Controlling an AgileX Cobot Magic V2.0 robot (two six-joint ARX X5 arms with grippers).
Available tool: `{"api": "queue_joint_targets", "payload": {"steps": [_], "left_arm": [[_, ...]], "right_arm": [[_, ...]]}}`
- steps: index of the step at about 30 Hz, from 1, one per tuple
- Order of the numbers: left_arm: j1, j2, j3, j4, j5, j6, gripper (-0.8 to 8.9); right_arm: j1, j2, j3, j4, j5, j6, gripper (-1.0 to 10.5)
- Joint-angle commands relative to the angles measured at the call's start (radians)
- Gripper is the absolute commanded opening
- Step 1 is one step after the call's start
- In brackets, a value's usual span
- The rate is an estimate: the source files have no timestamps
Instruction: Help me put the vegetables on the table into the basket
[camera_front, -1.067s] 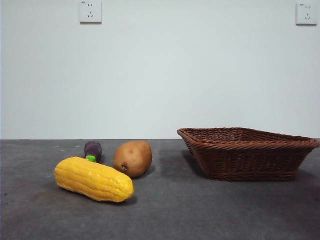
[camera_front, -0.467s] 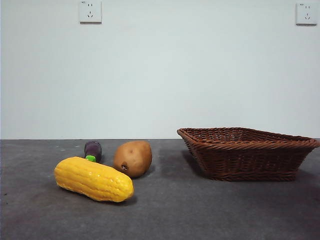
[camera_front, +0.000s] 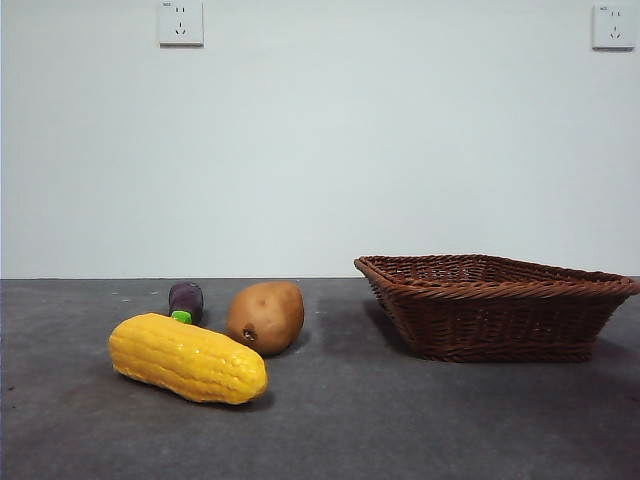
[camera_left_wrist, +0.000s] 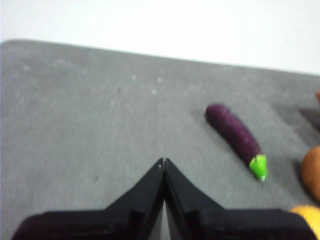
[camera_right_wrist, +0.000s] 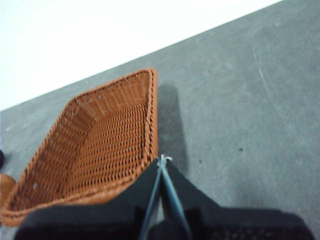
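On the dark grey table (camera_front: 400, 420), a yellow corn cob (camera_front: 187, 358) lies at the front left. A brown potato (camera_front: 266, 316) sits just behind it to the right, and a purple eggplant (camera_front: 185, 301) with a green stem lies behind the corn. The brown wicker basket (camera_front: 495, 305) stands at the right and holds nothing I can see. My left gripper (camera_left_wrist: 163, 162) is shut and empty above the table, apart from the eggplant (camera_left_wrist: 237, 139); the potato (camera_left_wrist: 312, 172) and corn (camera_left_wrist: 306, 214) show at that view's edge. My right gripper (camera_right_wrist: 162, 160) is shut and empty beside the basket (camera_right_wrist: 95, 150).
A white wall with two power sockets (camera_front: 180, 23) (camera_front: 612, 27) stands behind the table. Neither arm shows in the front view. Bare table surface lies between the vegetables and the basket.
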Motion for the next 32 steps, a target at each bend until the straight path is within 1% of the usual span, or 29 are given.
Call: {"api": "queue_joint_targets", "payload": {"steps": [1, 5, 8, 14, 17, 21, 25, 32], "left_arm": [[0.003, 0.005, 0.034, 0.018, 0.0, -0.016, -0.06], [0.003, 0.039, 0.064, 0.087, 0.0, -0.016, -0.07], [0.003, 0.093, 0.106, 0.104, 0.0, -0.016, -0.07], [0.003, 0.263, 0.204, 0.11, 0.0, -0.017, -0.07], [0.003, 0.362, 0.258, 0.109, 0.011, -0.035, -0.06], [0.003, 0.496, 0.338, 0.105, 0.071, -0.085, -0.06], [0.003, 0.634, 0.42, 0.086, 0.17, -0.103, -0.05], [0.003, 0.814, 0.518, 0.01, 0.382, -0.102, -0.04]], "right_arm": [[0.0, 0.0, 0.031, 0.01, -0.007, 0.013, 0.0], [0.0, 0.002, 0.07, 0.011, -0.007, 0.013, 0.0], [0.0, 0.019, 0.108, 0.011, -0.006, 0.013, 0.0], [0.0, 0.113, 0.191, 0.01, -0.007, 0.013, 0.0], [0.0, 0.182, 0.235, -0.005, -0.02, 0.013, 0.0], [0.0, 0.295, 0.313, -0.08, -0.071, 0.013, 0.0], [0.0, 0.425, 0.404, -0.193, -0.109, 0.013, 0.0], [0.0, 0.603, 0.546, -0.372, -0.111, 0.015, 0.0]]}}
